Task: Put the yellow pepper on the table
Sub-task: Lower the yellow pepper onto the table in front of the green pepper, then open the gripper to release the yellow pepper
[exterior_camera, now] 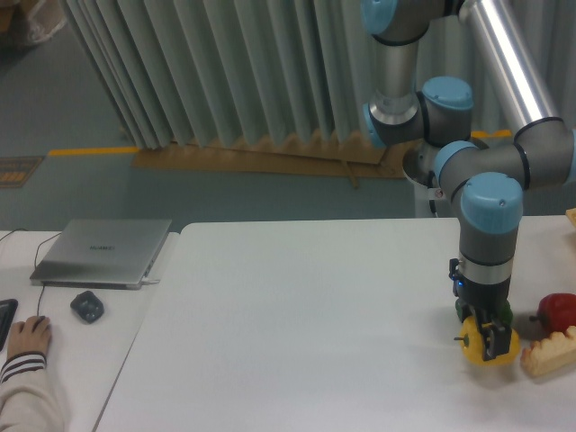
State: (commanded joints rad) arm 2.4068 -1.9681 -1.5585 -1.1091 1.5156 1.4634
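The yellow pepper (477, 349) is at the right side of the white table (297, 324), its dark stem pointing left. My gripper (489, 340) points straight down and is shut on the yellow pepper, its dark fingers clamped across the fruit. Whether the pepper is above the tabletop or just at it is hard to judge; contact with the surface is not clear. A green pepper (461, 310) peeks out behind the gripper, mostly hidden by the wrist.
A red pepper (559, 311) and a pale toothed object (550, 353) lie right of the gripper near the frame edge. On the smaller desk at left are a laptop (101, 252), a mouse (87, 307) and a person's hand (27, 336).
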